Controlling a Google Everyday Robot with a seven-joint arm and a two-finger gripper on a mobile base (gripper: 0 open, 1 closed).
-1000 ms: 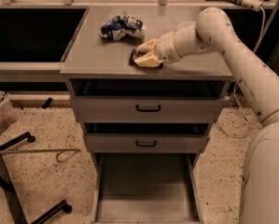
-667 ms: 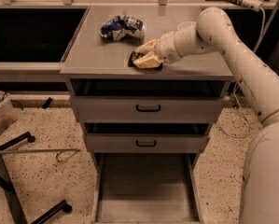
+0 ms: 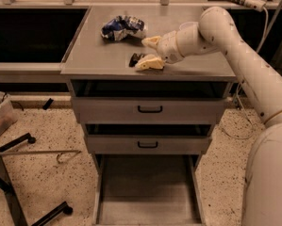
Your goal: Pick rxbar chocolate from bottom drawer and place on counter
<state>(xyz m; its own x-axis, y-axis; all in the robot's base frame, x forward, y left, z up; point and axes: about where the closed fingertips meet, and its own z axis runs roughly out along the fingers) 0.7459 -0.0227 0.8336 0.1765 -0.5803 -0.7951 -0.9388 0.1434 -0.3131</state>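
Observation:
The rxbar chocolate (image 3: 134, 59), a small flat black wrapper, lies on the counter (image 3: 98, 55) near its front middle. My gripper (image 3: 142, 53) hovers just right of it at counter height. The fingers are spread open, one finger (image 3: 152, 41) behind the bar and the other (image 3: 150, 63) touching its right end. The bottom drawer (image 3: 147, 192) is pulled out below the cabinet and its grey floor is bare.
A wrinkly blue-and-white foil bag (image 3: 123, 27) lies on the counter behind the bar. Two grey drawers with black handles (image 3: 150, 109) are shut above the open one. A dark stand with a metal rod (image 3: 32, 152) is on the speckled floor at left.
The fingers were close together over the bar and have now spread apart, letting go of it. The bar lies on the counter and shows more at the fingers' left.

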